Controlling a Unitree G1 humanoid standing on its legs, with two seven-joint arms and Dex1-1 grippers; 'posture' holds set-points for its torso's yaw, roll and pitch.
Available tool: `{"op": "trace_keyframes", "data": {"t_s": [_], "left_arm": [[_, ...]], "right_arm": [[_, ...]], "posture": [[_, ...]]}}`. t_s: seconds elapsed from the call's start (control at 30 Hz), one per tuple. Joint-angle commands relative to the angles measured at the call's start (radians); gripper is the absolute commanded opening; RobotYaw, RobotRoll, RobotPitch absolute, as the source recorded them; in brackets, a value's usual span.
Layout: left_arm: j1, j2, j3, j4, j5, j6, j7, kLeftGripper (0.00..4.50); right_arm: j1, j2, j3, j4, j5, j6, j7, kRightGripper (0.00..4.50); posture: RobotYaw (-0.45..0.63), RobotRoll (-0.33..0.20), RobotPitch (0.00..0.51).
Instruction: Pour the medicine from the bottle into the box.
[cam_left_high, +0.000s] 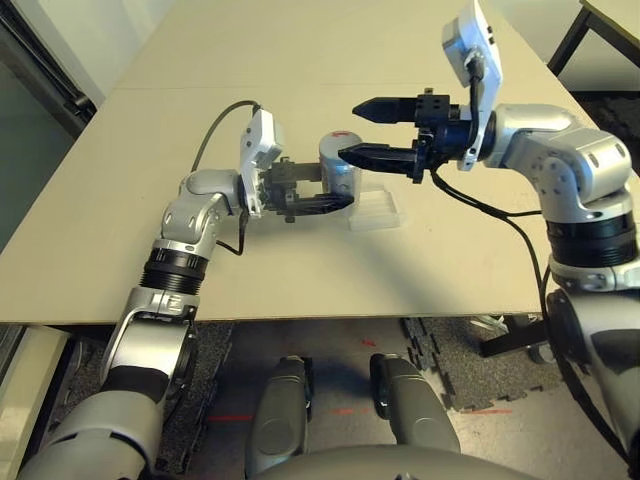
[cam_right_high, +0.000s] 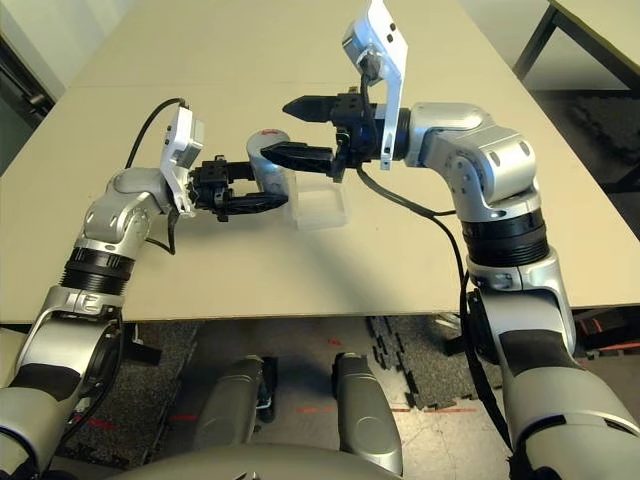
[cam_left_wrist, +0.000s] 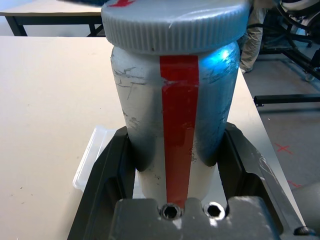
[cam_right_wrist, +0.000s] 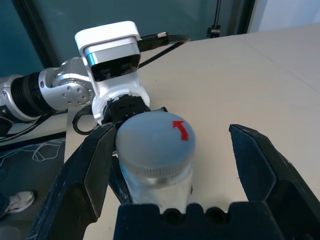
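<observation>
Near the frame's centre, the left gripper (cam_left_high: 325, 203) is pinching the bottle (cam_left_high: 339, 166) upright by its body, beside the box (cam_left_high: 376, 211) on the table (cam_left_high: 300, 60). The right gripper (cam_left_high: 362, 130) is hanging with fingers spread around the ribbed cap (cam_right_wrist: 155, 142). The bottle looks rigid, light and smooth; the cap's ridges should be offering the surest hold.

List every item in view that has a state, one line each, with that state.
Silver-grey bottle with red label stripe: upright, capped, gripped at its body.
Clear plastic shallow box: on the table beside the bottle, open-topped.
Left end effector: shut on the bottle.
Right end effector: open, fingers either side of the cap, not gripping.
</observation>
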Motion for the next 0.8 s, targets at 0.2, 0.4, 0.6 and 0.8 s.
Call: {"op": "trace_keyframes", "data": {"t_s": [0.2, 0.4, 0.6, 0.8], "left_arm": [[0.002, -0.003, -0.005, -0.009, 0.008, -0.001, 0.000, 2.51], [0.003, -0.005, -0.006, -0.012, 0.008, 0.000, 0.000, 2.51], [-0.001, -0.003, -0.005, -0.007, 0.008, -0.001, -0.001, 2.51], [0.001, -0.003, -0.006, -0.002, 0.009, -0.003, 0.000, 2.51]], "right_arm": [[-0.019, 0.015, 0.018, 0.022, -0.030, -0.011, 0.004, 4.50], [-0.013, 0.004, 0.007, 0.030, -0.040, -0.007, 0.000, 4.50], [0.004, -0.034, -0.022, 0.034, -0.038, -0.001, -0.002, 4.50], [0.021, -0.071, -0.049, 0.022, -0.013, 0.019, -0.005, 4.50]], "posture": [[0.03, 0.000, 0.122], [0.03, 0.000, 0.122], [0.02, 0.000, 0.124], [0.02, 0.000, 0.124]]}}
